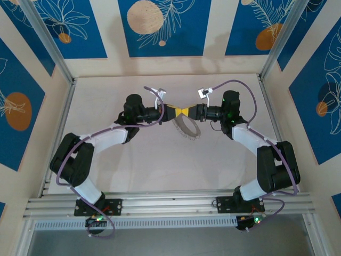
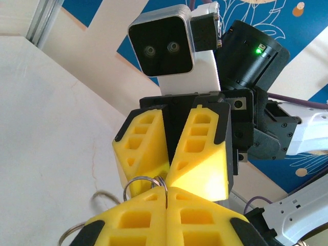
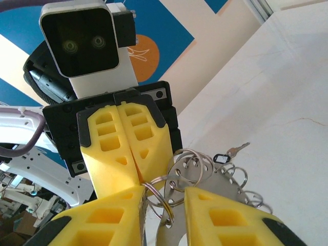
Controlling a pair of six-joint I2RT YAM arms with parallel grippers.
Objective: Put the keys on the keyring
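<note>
Above the middle of the table [image 1: 160, 170], we have both arms stretched inward so that their yellow tips meet nose to nose, and the keyring [image 1: 186, 128] hangs from that meeting point as a stiff, flat silvery loop. Our left gripper [image 2: 166, 200] has its jaws pressed together, pinching one small ring [image 2: 143, 178] at the edge of the loop, and this is what carries the keyring off the table. Our right gripper [image 3: 165, 190] has its jaws apart, one on each side of that ring, and we see no sign that they grip anything. In the right wrist view we find one tiny key [image 3: 221, 158] with a black head and a short metal tip. It sits just beside the row of small rings further along the loop, but it is too small for us to tell whether it is already threaded onto one of them or merely rests against them. We judge that the task is in its middle stage. The keyring is lifted, held and presented between the two arms, which is the needed groundwork. What we cannot confirm is any key firmly on the ring, so the threading itself, or at least the checking of it, remains to be done. No other keys are plain to us.
</note>
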